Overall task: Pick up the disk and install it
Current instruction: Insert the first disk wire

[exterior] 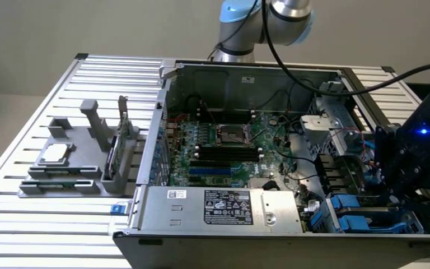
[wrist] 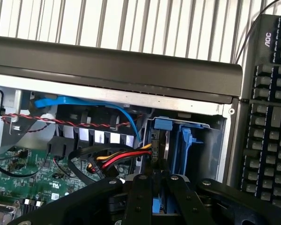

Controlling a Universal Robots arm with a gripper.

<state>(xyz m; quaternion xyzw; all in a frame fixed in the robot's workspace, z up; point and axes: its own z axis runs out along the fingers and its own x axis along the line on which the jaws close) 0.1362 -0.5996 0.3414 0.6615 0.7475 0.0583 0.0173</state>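
a: while the hand (wrist: 154,194) sits nearly closed over the drive bay, where is the disk (wrist: 166,145)?

b: standing on edge in the bay at the corner of the computer case (exterior: 155,238), blue rails (exterior: 349,216) showing. the narrowed fingers (wrist: 139,197) look pinched on its top edge, though contact is hidden.

a: how would it handle?

b: rigid, fairly heavy and shock-sensitive, i'd judge. take it by the plastic rails, not the label face or the cables (wrist: 119,159).

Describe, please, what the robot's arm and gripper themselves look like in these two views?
The arm is silver-grey metal with a light blue joint cap, and a black cable trails down from it. The gripper is matte black, built from flat linkage bars joined with round bolts. A small blue light glows on the black wrist housing.
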